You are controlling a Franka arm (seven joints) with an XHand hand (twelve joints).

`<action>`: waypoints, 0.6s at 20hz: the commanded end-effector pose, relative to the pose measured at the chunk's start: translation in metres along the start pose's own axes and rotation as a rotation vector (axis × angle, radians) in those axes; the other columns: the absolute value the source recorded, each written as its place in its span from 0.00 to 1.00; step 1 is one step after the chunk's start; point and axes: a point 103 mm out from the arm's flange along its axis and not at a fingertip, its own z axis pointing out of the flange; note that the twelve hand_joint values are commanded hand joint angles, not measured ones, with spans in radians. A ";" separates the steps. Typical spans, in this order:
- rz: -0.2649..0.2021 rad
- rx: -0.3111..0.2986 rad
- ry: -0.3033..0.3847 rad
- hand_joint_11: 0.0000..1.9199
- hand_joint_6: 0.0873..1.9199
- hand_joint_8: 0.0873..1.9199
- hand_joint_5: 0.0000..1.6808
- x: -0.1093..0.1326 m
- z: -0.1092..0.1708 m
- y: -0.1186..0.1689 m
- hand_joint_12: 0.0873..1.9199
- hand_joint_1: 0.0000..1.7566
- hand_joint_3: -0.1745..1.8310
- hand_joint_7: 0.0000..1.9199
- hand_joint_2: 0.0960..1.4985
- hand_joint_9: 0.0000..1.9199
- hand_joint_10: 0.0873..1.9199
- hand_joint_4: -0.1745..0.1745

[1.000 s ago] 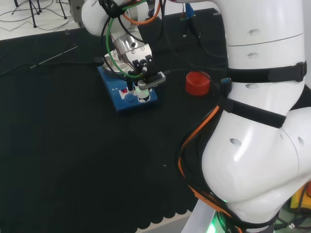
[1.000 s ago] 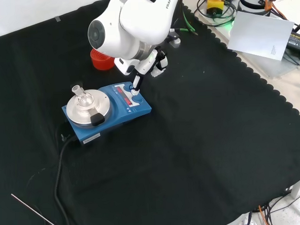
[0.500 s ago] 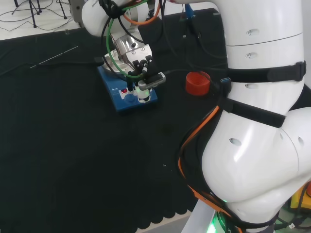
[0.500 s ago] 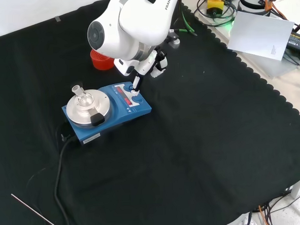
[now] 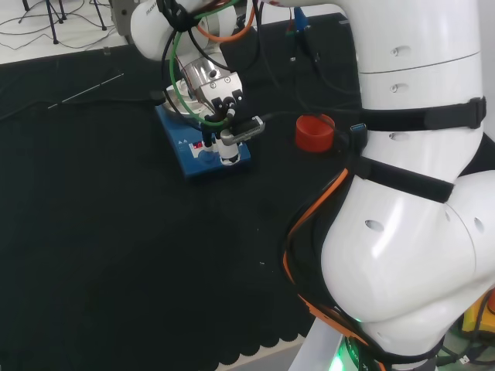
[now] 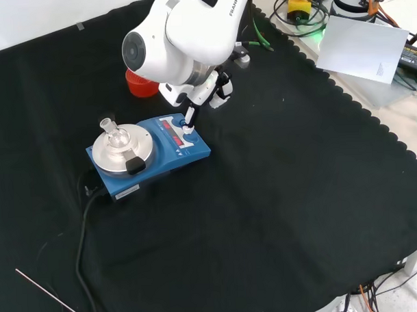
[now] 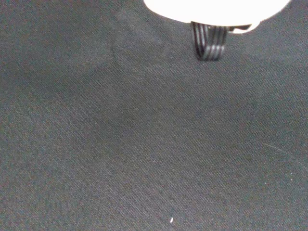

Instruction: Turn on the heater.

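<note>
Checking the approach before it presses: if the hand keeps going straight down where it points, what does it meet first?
Most likely the control panel of the blue heater: the hand points down at its knob end, apparently touching or nearly so.

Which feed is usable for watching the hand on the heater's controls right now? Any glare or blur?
Front view: evenly lit, the hand on the heater panel shows clearly, though the white arm link above is bright. Head view: hand visible, cables partly crowd it. Wrist view: just black cloth, with a blurred, overexposed white part at its edge.
</note>
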 end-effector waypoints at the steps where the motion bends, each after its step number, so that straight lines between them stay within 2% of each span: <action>1: -0.001 0.002 0.001 0.95 0.00 0.93 0.21 0.000 0.001 0.001 0.80 0.86 0.69 0.94 0.35 1.00 0.88 0.38; 12: -0.006 -0.001 0.001 0.95 0.00 0.93 0.21 0.000 0.004 0.003 0.80 0.86 0.69 0.94 0.35 1.00 0.88 0.38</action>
